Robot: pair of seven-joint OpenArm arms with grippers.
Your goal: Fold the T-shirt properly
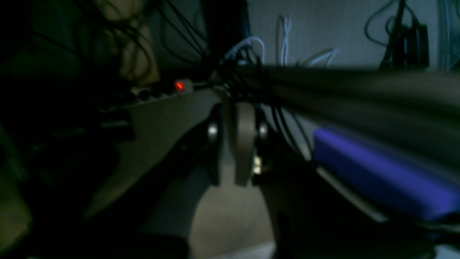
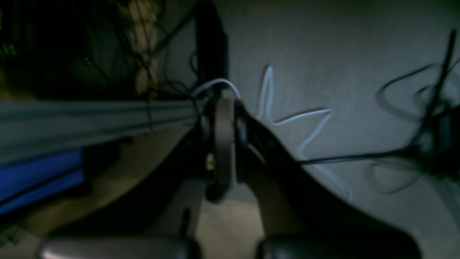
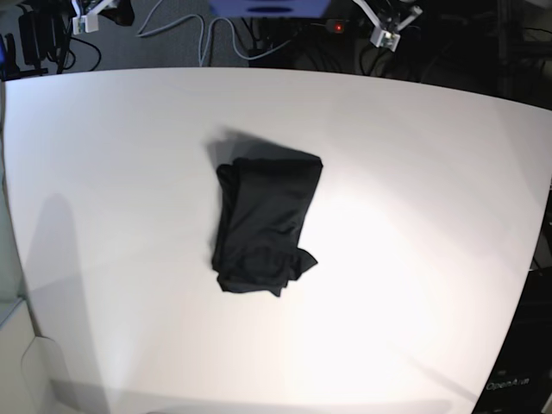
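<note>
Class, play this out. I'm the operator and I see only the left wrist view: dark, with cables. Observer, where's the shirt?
Observer: The base view shows the shirt lying near the middle of the white table.
Operator: Is it folded?
Observer: It's a compact bundle, with a flap poking out at its lower right in that view.
Operator: And the right hand?
Observer: The right wrist view shows the right hand shut.

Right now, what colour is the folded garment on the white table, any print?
Plain charcoal-black T-shirt, no print; clearest in base view.
</note>
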